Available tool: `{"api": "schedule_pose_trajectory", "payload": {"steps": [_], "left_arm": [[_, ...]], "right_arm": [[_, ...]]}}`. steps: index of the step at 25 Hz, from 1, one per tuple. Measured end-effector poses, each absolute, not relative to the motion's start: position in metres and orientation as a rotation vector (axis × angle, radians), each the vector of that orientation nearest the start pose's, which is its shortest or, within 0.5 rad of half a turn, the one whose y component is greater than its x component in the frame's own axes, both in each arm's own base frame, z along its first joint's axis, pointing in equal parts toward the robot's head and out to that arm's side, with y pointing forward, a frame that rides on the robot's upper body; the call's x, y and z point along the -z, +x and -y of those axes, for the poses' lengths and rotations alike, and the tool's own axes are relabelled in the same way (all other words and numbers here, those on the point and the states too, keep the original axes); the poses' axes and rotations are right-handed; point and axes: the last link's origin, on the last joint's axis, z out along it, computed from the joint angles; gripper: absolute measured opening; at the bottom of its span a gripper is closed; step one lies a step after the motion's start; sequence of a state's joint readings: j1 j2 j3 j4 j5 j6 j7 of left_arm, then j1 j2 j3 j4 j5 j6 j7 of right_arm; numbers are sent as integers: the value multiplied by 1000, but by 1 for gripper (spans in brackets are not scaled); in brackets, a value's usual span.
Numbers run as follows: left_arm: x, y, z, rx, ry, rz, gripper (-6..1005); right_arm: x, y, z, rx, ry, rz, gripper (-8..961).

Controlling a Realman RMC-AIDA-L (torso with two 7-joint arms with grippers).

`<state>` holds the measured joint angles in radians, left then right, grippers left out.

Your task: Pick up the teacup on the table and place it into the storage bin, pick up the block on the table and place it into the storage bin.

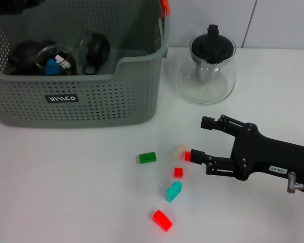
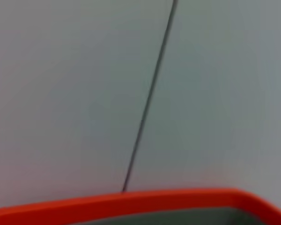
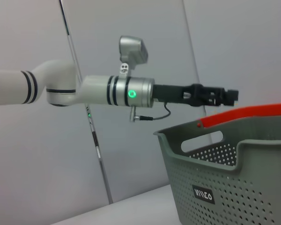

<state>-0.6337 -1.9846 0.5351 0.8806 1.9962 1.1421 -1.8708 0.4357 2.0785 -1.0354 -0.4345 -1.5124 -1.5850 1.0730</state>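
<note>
The grey storage bin [image 1: 106,101] stands at the back left, also seen in the right wrist view [image 3: 225,178]. Inside it lie a glass teacup [image 1: 55,59] with a blue block in it, and dark tea ware. Several blocks are scattered on the table: a green one [image 1: 147,157], a pale one [image 1: 179,150], small red ones [image 1: 178,172], a teal one [image 1: 174,191] and a larger red one [image 1: 162,220]. My right gripper [image 1: 201,138] hovers open just right of the pale block, its lower fingertip beside a small red block [image 1: 187,156]. My left gripper [image 3: 228,96] reaches out high above the bin.
A glass teapot [image 1: 207,66] with a black lid stands right of the bin. An orange bar [image 3: 248,114] lies along the bin's far rim and shows in the left wrist view [image 2: 131,204]. White table surrounds the blocks.
</note>
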Motion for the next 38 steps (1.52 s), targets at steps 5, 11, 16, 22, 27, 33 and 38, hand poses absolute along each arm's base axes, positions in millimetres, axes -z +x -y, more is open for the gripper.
{"api": "schedule_pose_trajectory", "payload": {"steps": [5, 11, 16, 22, 27, 33, 38], "left_arm": [[-146, -253, -404, 967, -2042, 805, 612], [-146, -249, -338, 1341, -2109, 489, 605], [-111, -262, -293, 1247, -2321, 354, 601], [-48, -287, -257, 986, -2525, 319, 600], [11, -301, -236, 862, -2640, 330, 599], [46, -302, -223, 843, -2725, 332, 599], [67, -300, -226, 798, -2762, 339, 598]], "right_arm": [[40, 251, -288, -1074, -2679, -472, 944], [40, 251, -288, -1073, -2678, -471, 944], [40, 251, -288, -1072, -2678, -475, 944], [41, 252, -287, -1073, -2676, -484, 943], [41, 252, -287, -1071, -2675, -486, 943], [41, 253, -286, -1069, -2675, -491, 943], [41, 255, -285, -1070, -2672, -499, 943]]}}
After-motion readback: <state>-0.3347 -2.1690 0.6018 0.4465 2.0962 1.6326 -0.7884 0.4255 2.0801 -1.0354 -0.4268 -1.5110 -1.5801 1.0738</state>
